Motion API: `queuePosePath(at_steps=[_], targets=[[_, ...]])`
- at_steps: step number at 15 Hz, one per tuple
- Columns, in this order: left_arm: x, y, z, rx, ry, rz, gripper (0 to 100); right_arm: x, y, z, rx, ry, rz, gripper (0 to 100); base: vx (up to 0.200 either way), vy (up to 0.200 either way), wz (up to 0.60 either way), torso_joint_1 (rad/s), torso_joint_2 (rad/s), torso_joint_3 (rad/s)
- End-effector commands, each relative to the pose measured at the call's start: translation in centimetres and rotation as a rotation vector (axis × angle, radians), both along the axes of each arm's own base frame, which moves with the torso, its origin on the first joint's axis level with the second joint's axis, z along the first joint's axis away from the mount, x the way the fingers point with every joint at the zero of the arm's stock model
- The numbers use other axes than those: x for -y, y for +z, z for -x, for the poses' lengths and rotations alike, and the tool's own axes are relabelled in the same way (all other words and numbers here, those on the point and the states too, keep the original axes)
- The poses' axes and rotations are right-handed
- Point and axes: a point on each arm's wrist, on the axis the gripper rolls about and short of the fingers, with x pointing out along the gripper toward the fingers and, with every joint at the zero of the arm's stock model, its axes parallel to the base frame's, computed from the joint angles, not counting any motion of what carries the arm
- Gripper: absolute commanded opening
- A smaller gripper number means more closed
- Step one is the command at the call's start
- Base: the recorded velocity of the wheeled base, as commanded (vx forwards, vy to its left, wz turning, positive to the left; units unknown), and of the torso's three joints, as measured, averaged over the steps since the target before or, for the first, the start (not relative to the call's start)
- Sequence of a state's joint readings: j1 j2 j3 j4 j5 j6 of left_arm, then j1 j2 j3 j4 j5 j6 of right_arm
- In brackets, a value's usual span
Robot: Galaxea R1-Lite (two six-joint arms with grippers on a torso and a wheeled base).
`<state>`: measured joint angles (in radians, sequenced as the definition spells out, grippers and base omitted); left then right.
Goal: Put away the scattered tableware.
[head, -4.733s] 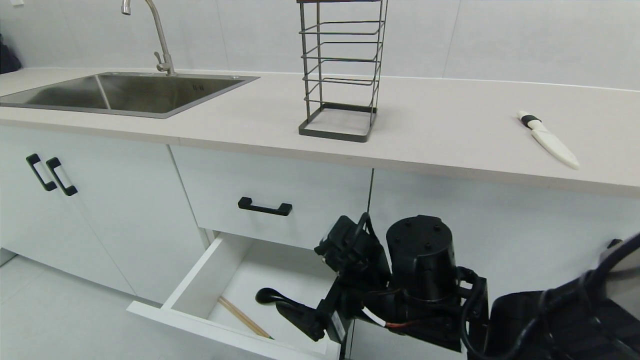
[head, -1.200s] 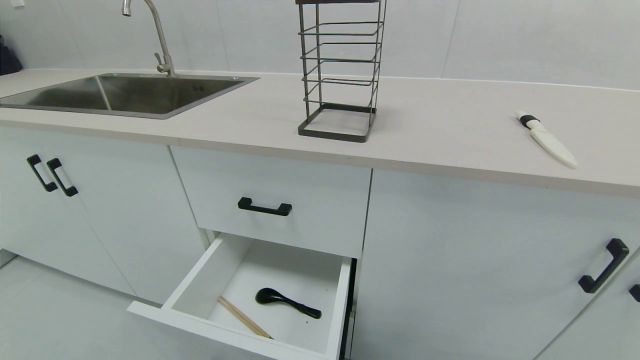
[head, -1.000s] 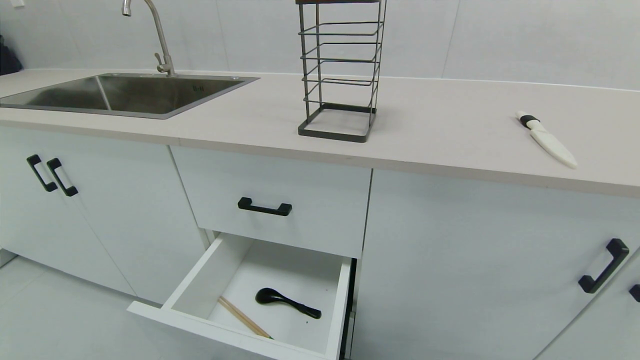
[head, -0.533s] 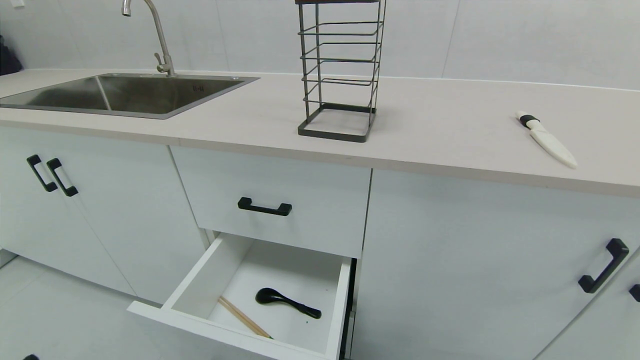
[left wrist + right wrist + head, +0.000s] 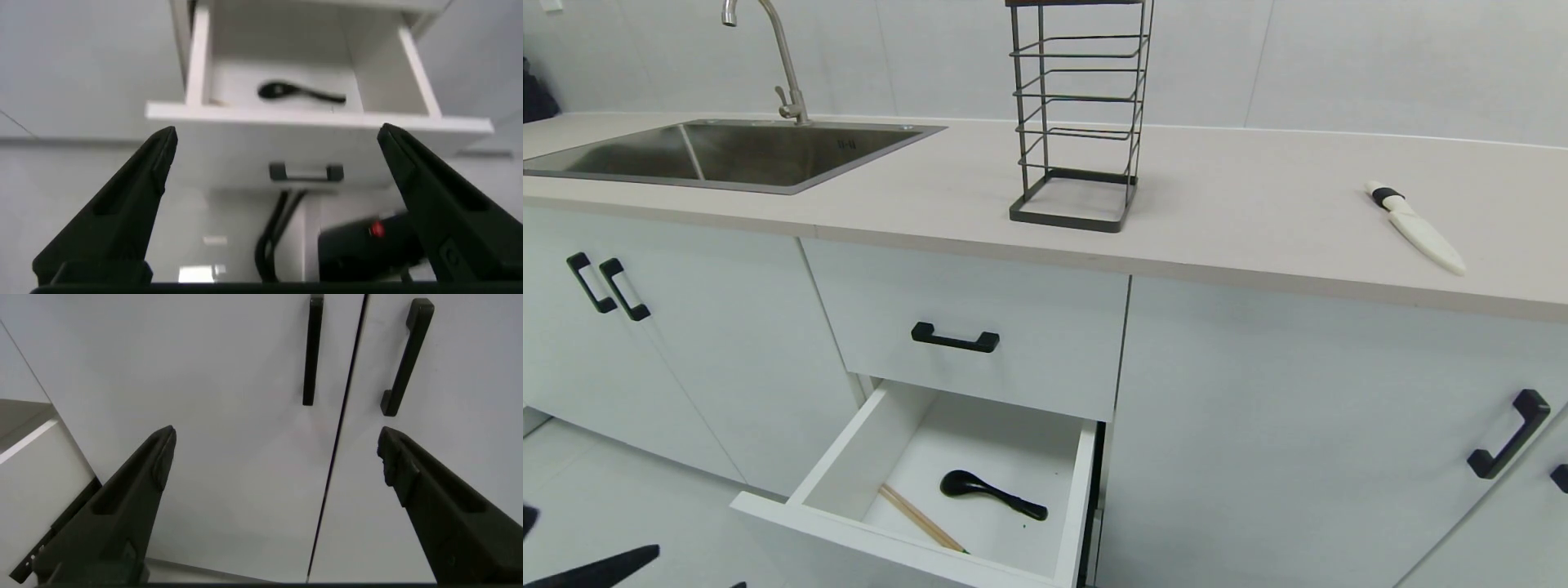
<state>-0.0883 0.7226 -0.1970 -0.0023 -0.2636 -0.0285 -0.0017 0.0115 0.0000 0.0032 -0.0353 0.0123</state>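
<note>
**Knife on the bench, up and to your right**

The white knife [image 5: 1415,226] lies flat on the pale matte bench [image 5: 1241,204], well right of the wire rack [image 5: 1068,220]. Its long axis slants from the black-banded handle at the back to the blade tip near the front edge. It looks smooth and hard, perhaps ceramic. Your right pincer [image 5: 276,437], jaws wide, sits low facing the cabinet doors [image 5: 245,416] and is likely the nearer one. Your left pincer [image 5: 278,135], also wide open, faces the open drawer [image 5: 890,541], where a glossy black spoon [image 5: 992,495] and wooden chopsticks [image 5: 921,518] lie.
</note>
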Motion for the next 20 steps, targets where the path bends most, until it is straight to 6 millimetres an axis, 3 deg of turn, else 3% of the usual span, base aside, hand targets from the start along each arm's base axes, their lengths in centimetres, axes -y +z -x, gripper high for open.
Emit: queuePosePath(at_steps=[1, 8, 13, 20], targets=[[0.9, -2.4, -2.5, -0.267, -0.085, -0.031, 100, 0.0, 0.0, 0.0, -0.005, 0.000, 0.000, 100, 0.000, 0.000, 0.00, 0.000, 0.00, 0.000], [1.8, -4.6, -5.6, -0.394, -0.121, -0.055, 100, 0.0, 0.1, 0.0, -0.004, 0.000, 0.000, 100, 0.000, 0.000, 0.00, 0.000, 0.00, 0.000], [2.5, -6.3, -9.3, -0.390, -0.104, -0.067, 100, 0.0, 0.0, 0.0, -0.004, 0.000, 0.000, 100, 0.000, 0.000, 0.00, 0.000, 0.00, 0.000], [2.8, -6.6, -10.2, -0.361, -0.084, -0.096, 100, 0.0, 0.0, 0.0, -0.004, 0.000, 0.000, 100, 0.000, 0.000, 0.00, 0.000, 0.00, 0.000]])
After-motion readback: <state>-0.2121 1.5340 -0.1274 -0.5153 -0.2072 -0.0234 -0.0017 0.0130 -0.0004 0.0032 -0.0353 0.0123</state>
